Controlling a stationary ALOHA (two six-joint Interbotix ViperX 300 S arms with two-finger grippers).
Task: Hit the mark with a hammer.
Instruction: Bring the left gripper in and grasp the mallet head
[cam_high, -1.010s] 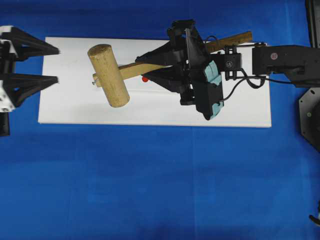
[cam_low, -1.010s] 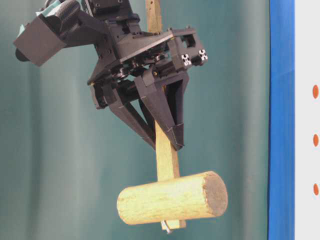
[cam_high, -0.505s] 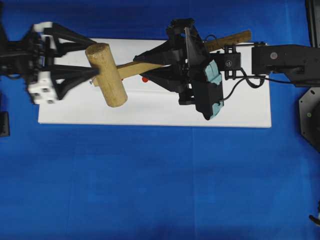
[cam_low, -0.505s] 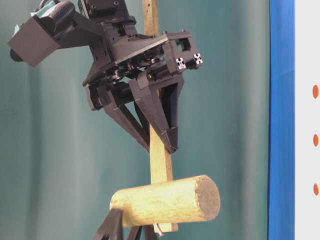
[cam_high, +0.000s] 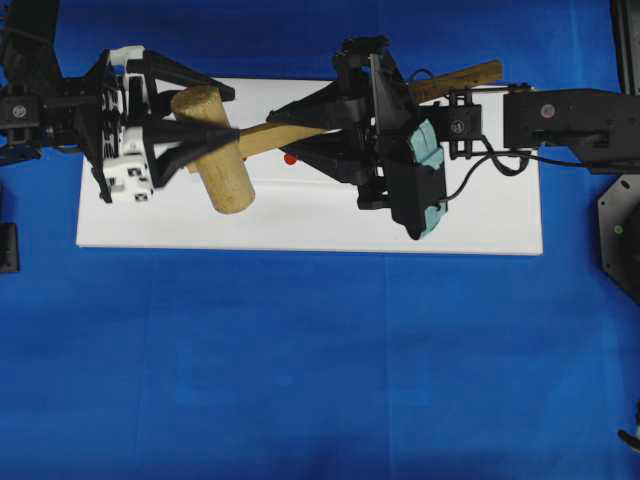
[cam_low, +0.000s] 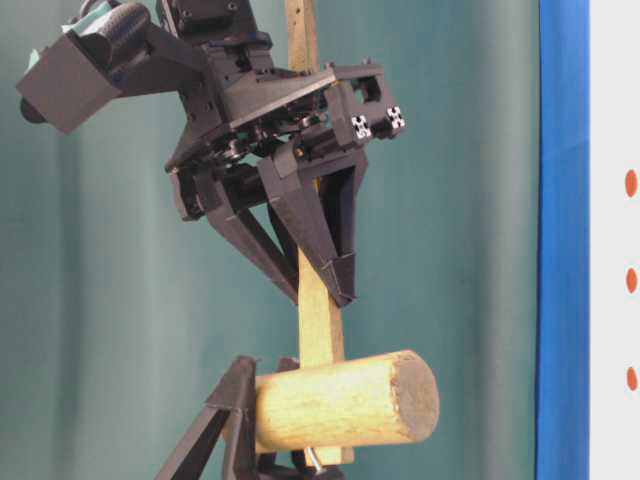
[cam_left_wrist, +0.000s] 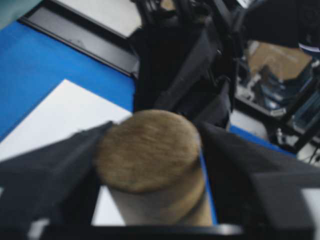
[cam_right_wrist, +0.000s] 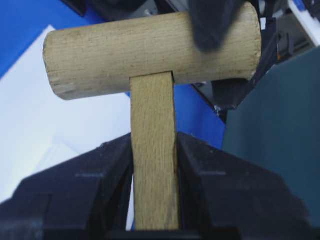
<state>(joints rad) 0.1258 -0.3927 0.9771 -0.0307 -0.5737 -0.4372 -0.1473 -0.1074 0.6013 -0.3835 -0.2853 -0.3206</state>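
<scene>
The hammer (cam_high: 226, 182), a light-wood mallet, hangs in the air over the white board (cam_high: 300, 220), its handle (cam_right_wrist: 154, 170) running right and its thick head (cam_left_wrist: 150, 150) at the left. My right gripper (cam_high: 286, 135) is shut on the handle just behind the head, with both fingers flat against the wood (cam_right_wrist: 155, 145). My left gripper (cam_high: 233, 120) straddles the far end of the head, its dark fingers (cam_left_wrist: 60, 165) touching the wood on both sides. The mark (cam_high: 290, 158) is a small red dot on the board, showing just below the handle.
The board lies on a blue cloth (cam_high: 300, 380). The right arm (cam_high: 570, 120) stretches in from the right edge. At table level a white strip with orange dots (cam_low: 631, 280) stands at the right, behind a blue band.
My left gripper has come in from the left edge over the board and closed from wide open onto the hammer head. The right gripper and hammer have hardly moved.
</scene>
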